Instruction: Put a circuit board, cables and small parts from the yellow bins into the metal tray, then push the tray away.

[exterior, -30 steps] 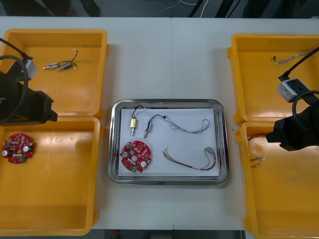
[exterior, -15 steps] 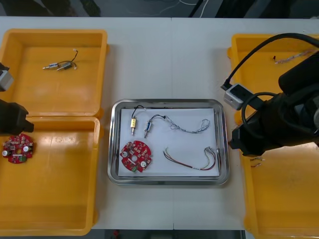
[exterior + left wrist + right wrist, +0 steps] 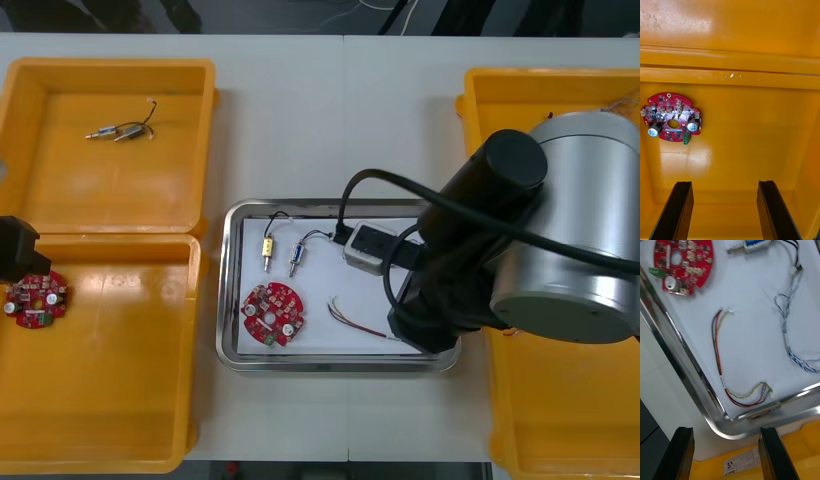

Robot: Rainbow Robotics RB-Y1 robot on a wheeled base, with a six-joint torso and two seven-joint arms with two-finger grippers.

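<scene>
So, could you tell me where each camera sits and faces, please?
Front view: above the arms, steeply down at metal tray and yellow bins; right arm over tray's right side.
Right wrist: over the tray's corner, facing red and yellow cable; right gripper open.
Left wrist: over a bin, facing its circuit board; left gripper open.
Both front and left wrist show that board.

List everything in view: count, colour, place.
Plastic bins: four, yellow, two each side.
Metal tray: one, shiny, centre.
Round circuit boards: two, red, one in tray, one in near left bin.
Twisted cable: one, blue and white, in tray.
Thin cable: one, red and yellow, in tray.
Small metal parts: two, metallic, in tray; more in far left bin.
Left gripper: one, black, open over near left bin.
Right gripper: one, black, open at tray's near corner.
</scene>
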